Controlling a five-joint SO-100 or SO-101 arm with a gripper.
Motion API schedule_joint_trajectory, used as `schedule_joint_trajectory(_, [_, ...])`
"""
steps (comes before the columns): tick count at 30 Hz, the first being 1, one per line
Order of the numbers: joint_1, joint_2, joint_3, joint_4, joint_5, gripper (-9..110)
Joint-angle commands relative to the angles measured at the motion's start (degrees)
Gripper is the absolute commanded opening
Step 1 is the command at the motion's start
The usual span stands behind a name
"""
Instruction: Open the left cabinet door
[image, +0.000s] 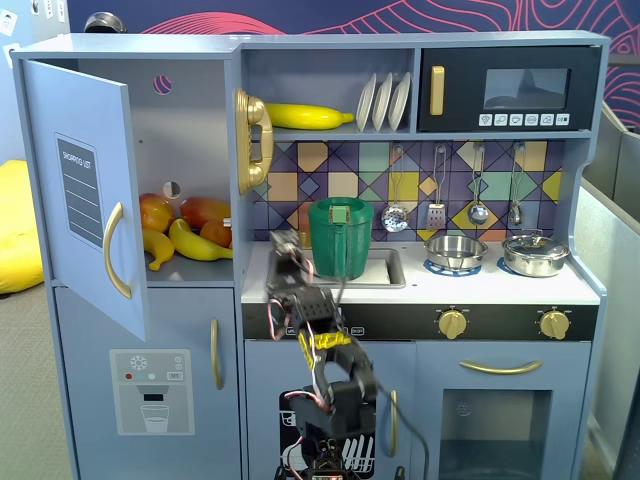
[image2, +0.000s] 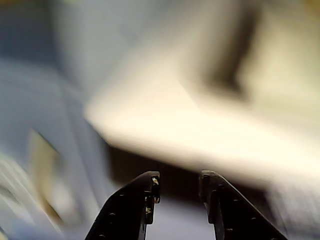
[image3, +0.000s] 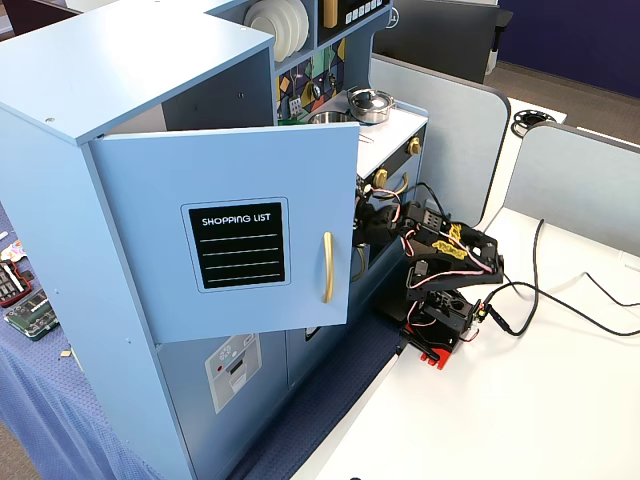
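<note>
The left cabinet door (image: 85, 190) is grey-blue with a black "SHOPPING LIST" panel and a vertical gold bar handle (image: 115, 250). It stands swung open to the left, showing the shelf behind it. In another fixed view the door (image3: 225, 240) hangs wide open with its handle (image3: 326, 266) near its free edge. My gripper (image: 283, 246) is raised in front of the counter, right of the open compartment and apart from the door. In the blurred wrist view the gripper (image2: 180, 181) has its jaws apart with nothing between them.
Toy bananas and peaches (image: 185, 230) lie on the opened shelf. A gold phone (image: 252, 140) hangs on the divider. A green pot (image: 340, 235) stands in the sink behind the arm. The dispenser door (image: 150, 385) below is closed. Cables (image3: 560, 300) trail across the white table.
</note>
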Motion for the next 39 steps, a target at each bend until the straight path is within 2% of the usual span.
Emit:
schedule_joint_trajectory(1, [6.59,8.09,6.24,9.05,1.67,0])
schedule_joint_trajectory(12, [14.33,20.39,22.59,28.39,7.21,0])
schedule_joint_trajectory(21, [18.11,21.71,30.15,33.49,9.23,0])
schedule_joint_trajectory(29, [19.60,21.80,30.15,42.45,10.81,0])
schedule_joint_trajectory(39, [20.83,21.80,30.15,45.26,9.76,0])
